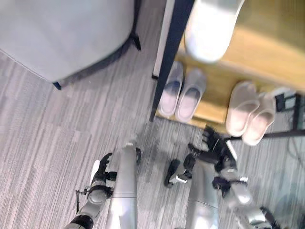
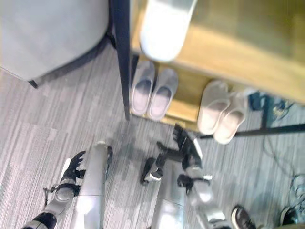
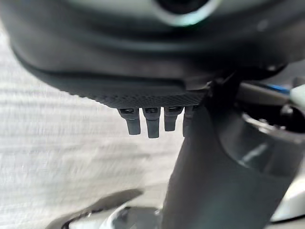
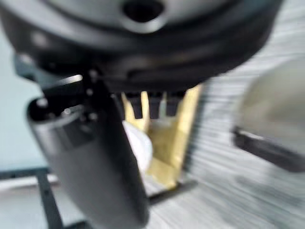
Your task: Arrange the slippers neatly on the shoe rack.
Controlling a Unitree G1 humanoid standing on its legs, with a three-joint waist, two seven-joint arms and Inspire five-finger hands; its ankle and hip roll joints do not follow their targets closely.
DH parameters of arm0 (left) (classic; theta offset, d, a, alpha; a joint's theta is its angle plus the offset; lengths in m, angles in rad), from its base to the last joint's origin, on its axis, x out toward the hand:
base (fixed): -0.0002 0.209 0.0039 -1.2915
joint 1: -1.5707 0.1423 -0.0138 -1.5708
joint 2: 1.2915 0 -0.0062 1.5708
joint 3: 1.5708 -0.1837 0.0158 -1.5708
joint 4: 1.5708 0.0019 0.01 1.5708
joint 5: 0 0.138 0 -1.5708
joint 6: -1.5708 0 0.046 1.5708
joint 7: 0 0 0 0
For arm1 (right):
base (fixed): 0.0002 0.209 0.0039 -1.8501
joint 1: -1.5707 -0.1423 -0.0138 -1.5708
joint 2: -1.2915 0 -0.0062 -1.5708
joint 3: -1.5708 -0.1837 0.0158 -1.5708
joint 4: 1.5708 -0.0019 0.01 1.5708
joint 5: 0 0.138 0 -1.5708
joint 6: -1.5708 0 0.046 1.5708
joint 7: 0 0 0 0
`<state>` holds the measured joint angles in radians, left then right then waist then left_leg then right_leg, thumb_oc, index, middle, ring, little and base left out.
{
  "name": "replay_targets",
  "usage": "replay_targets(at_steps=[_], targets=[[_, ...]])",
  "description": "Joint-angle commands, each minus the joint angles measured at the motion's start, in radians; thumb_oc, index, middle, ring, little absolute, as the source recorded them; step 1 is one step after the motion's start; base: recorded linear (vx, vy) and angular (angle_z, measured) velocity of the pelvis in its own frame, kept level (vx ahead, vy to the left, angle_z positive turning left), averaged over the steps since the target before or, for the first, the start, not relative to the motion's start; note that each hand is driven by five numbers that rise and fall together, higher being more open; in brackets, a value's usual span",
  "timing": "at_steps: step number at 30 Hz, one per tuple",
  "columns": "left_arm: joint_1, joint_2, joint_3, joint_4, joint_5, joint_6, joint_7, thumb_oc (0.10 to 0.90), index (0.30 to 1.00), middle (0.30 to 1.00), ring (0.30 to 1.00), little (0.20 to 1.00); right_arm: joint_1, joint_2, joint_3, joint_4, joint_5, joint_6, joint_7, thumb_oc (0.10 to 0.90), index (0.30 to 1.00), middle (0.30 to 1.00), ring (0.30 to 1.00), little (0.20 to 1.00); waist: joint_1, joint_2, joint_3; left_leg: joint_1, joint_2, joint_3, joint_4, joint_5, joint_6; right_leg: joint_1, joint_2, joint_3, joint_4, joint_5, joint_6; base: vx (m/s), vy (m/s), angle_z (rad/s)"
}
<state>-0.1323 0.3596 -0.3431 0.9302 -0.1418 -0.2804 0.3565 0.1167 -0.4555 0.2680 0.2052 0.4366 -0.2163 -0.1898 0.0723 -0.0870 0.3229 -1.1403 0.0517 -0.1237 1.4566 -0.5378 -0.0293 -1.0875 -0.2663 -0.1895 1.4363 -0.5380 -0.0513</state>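
Along the upper right of the head views, a wooden shoe rack point(image 1: 267, 52) with a dark metal post point(image 1: 167, 57) is standing on the grey striped carpet point(image 1: 57, 143). On its low shelf, a pair of pale lilac slippers point(image 1: 183, 93) is lying side by side, toes pointing into the rack, just right of the post. Further right on the same shelf, a pair of beige slippers point(image 1: 249, 113) is lying close together, heels reaching over the shelf's front edge. On the upper shelf, one white slipper point(image 1: 209, 28) is sitting with its end hanging past the shelf's edge, above the lilac pair.

In the lower right centre, the right hand point(image 1: 214, 143) is hovering over the carpet just in front of the beige pair, apart from them; its fingers point(image 4: 150, 107) are pointing straight out and holding nothing, as its wrist view shows with the yellow wood of the rack beyond them.

In the lower left, the left hand point(image 1: 101, 174) is hanging low beside the robot, well apart from the rack. Its fingers point(image 3: 152, 125) are extending loosely over bare carpet, empty.

In the upper left, a large grey armchair point(image 1: 62, 33) on dark feet is standing on the carpet.
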Motion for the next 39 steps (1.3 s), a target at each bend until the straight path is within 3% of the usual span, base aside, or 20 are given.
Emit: replay_targets(at_steps=[1,3,4,5,10,13,14,17,18,21,22,24,25,26,29,32,35,36,37,39], targets=[[0.049,-0.014,-0.063,-0.01,0.088,-0.049,-0.004,0.8,0.9,0.9,0.9,0.9,0.008,-0.012,-0.063,-0.021,-0.095,-0.06,-0.038,0.8,0.9,0.9,0.9,0.9,0.003,-0.022,-0.077,0.132,0.003,0.022,-0.317,0.131,0.074,0.153,-0.021,0.049,-0.279,0.074,0.013,0.13,0.03,0.13],[0.053,-0.017,-0.08,0.014,0.138,-0.039,-0.01,0.8,0.9,0.9,0.9,0.9,-0.02,0.011,-0.062,0.15,-0.175,-0.042,-0.081,0.8,0.9,0.9,0.9,0.9,0.006,-0.027,-0.094,0.251,0.001,0.029,-0.44,0.163,0.071,0.27,-0.016,0.017,-0.406,0.118,0.034,0.16,0.031,0.03],[0.06,-0.018,-0.088,0.038,0.181,-0.027,-0.011,0.8,0.9,0.9,0.9,0.9,-0.036,0.037,-0.06,0.265,-0.195,-0.038,-0.091,0.8,0.9,0.9,0.9,0.9,0.01,-0.027,-0.111,0.372,0.0,0.029,-0.576,0.194,0.069,0.38,-0.012,-0.01,-0.515,0.165,0.059,0.15,0.019,0.02],[0.06,-0.018,-0.087,0.038,0.182,-0.027,-0.01,0.8,0.9,0.9,0.9,0.9,-0.037,0.037,-0.059,0.267,-0.195,-0.039,-0.091,0.8,0.9,0.9,0.9,0.9,0.01,-0.026,-0.106,0.382,0.0,0.028,-0.584,0.197,0.069,0.39,-0.011,-0.012,-0.522,0.168,0.059,0.17,0.029,0.05],[0.069,-0.047,-0.103,0.124,0.261,-0.004,-0.055,0.8,0.9,0.9,0.9,0.9,-0.054,0.112,-0.045,0.564,-0.219,-0.001,-0.082,0.8,0.9,0.9,0.9,0.9,0.023,-0.026,-0.154,0.67,-0.016,0.048,-0.913,0.296,0.048,0.668,0.014,-0.089,-0.825,0.318,0.129,0.18,0.012,0.07],[0.079,-0.056,-0.099,0.142,0.261,-0.007,-0.078,0.8,0.9,0.9,0.9,0.9,-0.046,0.144,-0.033,0.668,-0.21,0.016,-0.06,0.8,0.9,0.9,0.9,0.9,0.021,-0.02,-0.199,0.847,-0.032,0.079,-1.177,0.428,0.022,0.83,0.034,-0.124,-1.078,0.473,0.158,0.16,0.022,0.03],[0.081,-0.059,-0.099,0.14,0.265,-0.009,-0.077,0.8,0.9,0.9,0.9,0.9,-0.046,0.149,-0.035,0.701,-0.214,0.021,-0.054,0.8,0.9,0.9,0.9,0.9,0.024,-0.014,-0.203,0.88,-0.03,0.083,-1.219,0.44,0.02,0.863,0.04,-0.126,-1.126,0.478,0.162,0.19,0.038,0.05],[0.106,-0.084,-0.1,0.155,0.289,-0.01,-0.084,0.8,0.9,0.9,0.9,0.9,-0.027,0.164,-0.02,0.76,-0.243,0.035,-0.033,0.8,0.9,0.9,0.9,0.9,0.024,0.005,-0.258,1.02,-0.044,0.098,-1.442,0.54,0.013,0.962,0.065,-0.126,-1.276,0.609,0.205,0.14,0.039,-0.07],[0.107,-0.084,-0.109,0.15,0.299,-0.008,-0.088,0.8,0.9,0.9,0.9,0.9,-0.029,0.168,-0.016,0.769,-0.246,0.04,-0.031,0.8,0.9,0.9,0.9,0.9,0.022,0.014,-0.266,1.052,-0.042,0.102,-1.486,0.563,0.014,0.973,0.076,-0.118,-1.283,0.621,0.21,0.01,-0.022,-0.27],[0.071,-0.075,-0.169,0.136,0.348,-0.014,-0.091,0.8,0.9,0.9,0.9,0.9,-0.067,0.182,0.0,0.778,-0.224,0.039,-0.027,0.8,0.9,0.9,0.9,0.9,0.005,0.062,-0.261,1.096,-0.023,0.079,-1.543,0.614,0.014,1.016,0.105,-0.008,-1.199,0.564,0.217,-0.11,-0.074,-0.16],[0.07,-0.075,-0.169,0.136,0.348,-0.014,-0.091,0.8,0.9,0.9,0.9,0.9,-0.067,0.182,-0.001,0.778,-0.224,0.039,-0.027,0.8,0.9,0.9,0.9,0.9,0.005,0.063,-0.262,1.094,-0.022,0.08,-1.544,0.616,0.014,1.014,0.106,-0.007,-1.201,0.567,0.216,-0.13,-0.105,0.07],[0.041,-0.078,-0.176,0.139,0.332,-0.014,-0.083,0.8,0.9,0.9,0.9,0.9,-0.085,0.183,0.002,0.77,-0.215,0.034,-0.034,0.8,0.9,0.9,0.9,0.9,0.006,0.064,-0.269,1.083,-0.013,0.061,-1.536,0.627,0.011,1.055,0.113,0.074,-1.18,0.557,0.222,-0.17,-0.194,0.08],[0.03,-0.078,-0.18,0.137,0.32,-0.014,-0.081,0.8,0.9,0.9,0.9,0.9,-0.085,0.182,0.005,0.756,-0.205,0.032,-0.034,0.8,0.9,0.9,0.9,0.9,0.007,0.056,-0.276,1.075,-0.012,0.054,-1.531,0.628,0.009,1.093,0.125,0.112,-1.208,0.529,0.22,-0.34,-0.4,0.21],[0.004,-0.079,-0.182,0.131,0.288,-0.008,-0.071,0.8,0.9,0.9,0.9,0.9,-0.1,0.176,0.026,0.736,-0.196,0.033,-0.037,0.8,0.9,0.9,0.9,0.9,0.019,0.045,-0.279,1.051,0.003,0.053,-1.522,0.647,-0.004,1.148,0.168,0.153,-1.294,0.442,0.19,-0.25,-0.317,0.25],[-0.019,-0.08,-0.162,0.118,0.255,-0.009,-0.054,0.8,0.9,0.9,0.9,0.9,-0.106,0.168,0.045,0.712,-0.212,0.029,-0.046,0.8,0.9,0.9,0.9,0.9,0.024,0.039,-0.283,1.017,0.02,0.04,-1.523,0.682,-0.034,1.174,0.199,0.132,-1.373,0.393,0.161,-0.25,-0.305,0.12],[-0.03,-0.092,-0.139,0.061,0.191,-0.012,-0.038,0.8,0.9,0.9,0.9,0.9,-0.112,0.123,0.079,0.667,-0.256,0.007,-0.048,0.8,0.9,0.9,0.9,0.9,0.031,0.043,-0.275,0.951,0.078,0.006,-1.544,0.753,-0.084,1.189,0.271,0.124,-1.46,0.392,0.116,-0.35,-0.385,0.09],[-0.036,-0.114,-0.148,0.05,0.174,-0.012,-0.038,0.8,0.9,0.9,0.9,0.9,-0.131,0.094,0.098,0.694,-0.303,0.016,-0.062,0.8,0.9,0.9,0.9,0.9,0.029,0.046,-0.25,0.918,0.093,-0.006,-1.544,0.784,-0.092,1.182,0.289,0.126,-1.477,0.405,0.101,-0.3,-0.237,0.05],[-0.049,-0.121,-0.159,0.041,0.168,-0.012,-0.044,0.8,0.9,0.9,0.9,0.9,-0.138,0.09,0.108,0.693,-0.331,0.018,-0.069,0.8,0.9,0.9,0.9,0.9,0.026,0.041,-0.239,0.917,0.083,0.0,-1.539,0.768,-0.077,1.177,0.286,0.123,-1.487,0.419,0.1,-0.44,-0.237,0.01],[-0.062,-0.135,-0.18,0.005,0.148,-0.014,-0.061,0.8,0.9,0.9,0.9,0.9,-0.138,0.082,0.123,0.697,-0.366,0.031,-0.076,0.8,0.9,0.9,0.9,0.9,0.014,0.021,-0.218,0.916,0.044,0.037,-1.456,0.693,-0.038,1.162,0.265,0.107,-1.503,0.452,0.106,-0.41,-0.197,-0.05],[-0.065,-0.133,-0.191,-0.021,0.152,-0.013,-0.064,0.8,0.9,0.9,0.9,0.9,-0.131,0.083,0.123,0.699,-0.371,0.034,-0.074,0.8,0.9,0.9,0.9,0.9,0.003,0.017,-0.221,0.917,0.03,0.06,-1.419,0.652,-0.025,1.146,0.259,0.096,-1.505,0.464,0.107,-0.21,-0.093,0.05]])
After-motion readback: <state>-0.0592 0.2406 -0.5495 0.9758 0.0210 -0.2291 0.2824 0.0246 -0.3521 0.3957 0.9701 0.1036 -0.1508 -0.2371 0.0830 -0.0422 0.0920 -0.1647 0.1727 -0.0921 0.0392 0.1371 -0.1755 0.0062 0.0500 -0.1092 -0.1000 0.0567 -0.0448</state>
